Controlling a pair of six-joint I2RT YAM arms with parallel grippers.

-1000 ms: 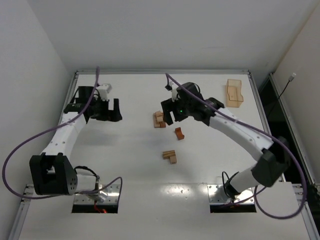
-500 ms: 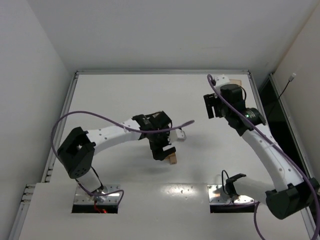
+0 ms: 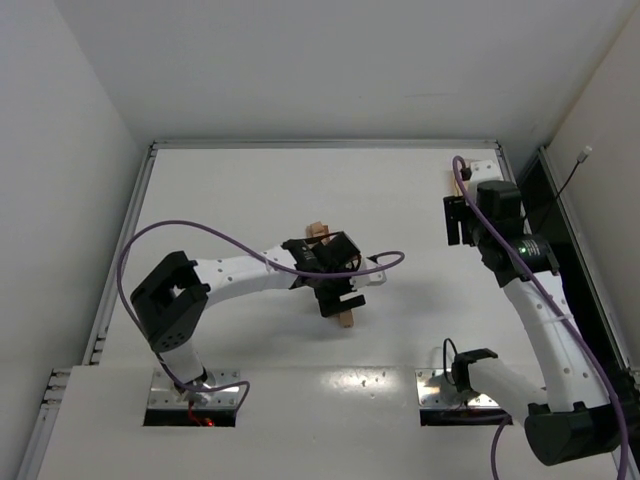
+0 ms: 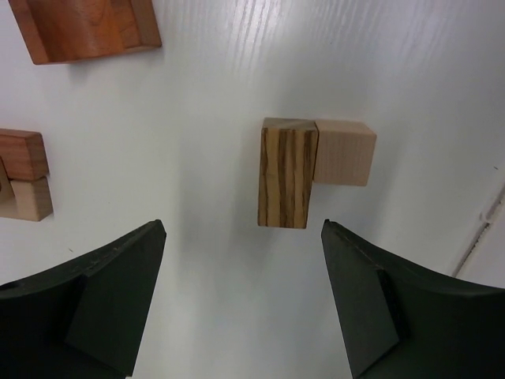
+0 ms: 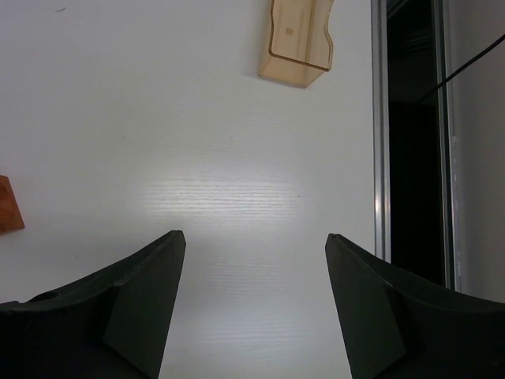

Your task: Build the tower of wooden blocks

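While both arms hang over the white table (image 3: 230,180), neither has hold of anything. Out at the middle, the left gripper (image 4: 243,304) stands spread wide and empty; the right gripper (image 5: 256,308), toward three o'clock on the table, gapes less wide, also empty. From it the light-wood tray (image 5: 298,35) lies at twelve. From the left fingers, a reddish notched block (image 4: 87,28) lies at eleven, two wood blocks side by side at one, and a reddish-and-tan pair (image 4: 22,175) at ten.
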